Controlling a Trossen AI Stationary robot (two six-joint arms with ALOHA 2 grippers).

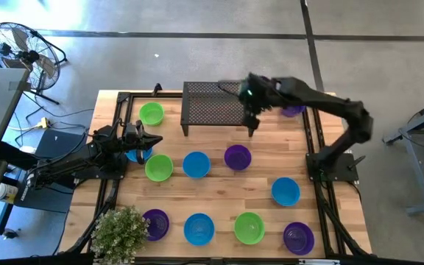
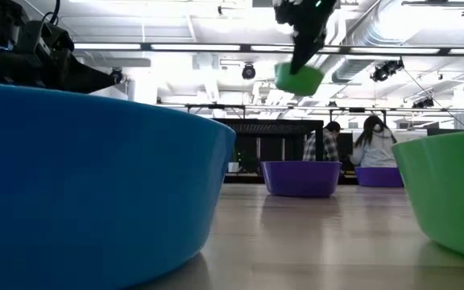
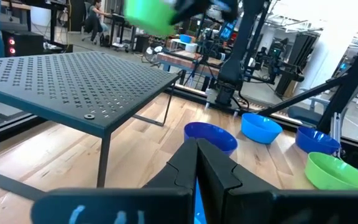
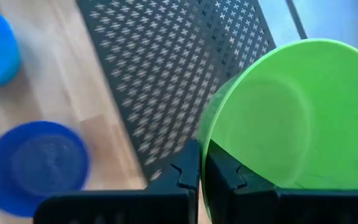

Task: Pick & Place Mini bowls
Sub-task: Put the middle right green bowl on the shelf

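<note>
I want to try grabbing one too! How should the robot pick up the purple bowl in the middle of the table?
Probably by the rim. The purple bowl sits upright with its open side up and space all round, so a hand could come straight down and pinch one edge, a finger inside and one outside, as the right hand pinches its green bowl.

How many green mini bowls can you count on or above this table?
4 green mini bowls: one left of the rack, one in the middle row, one in the front row, one held by the right gripper above the rack. More could hide under the arms.
</note>
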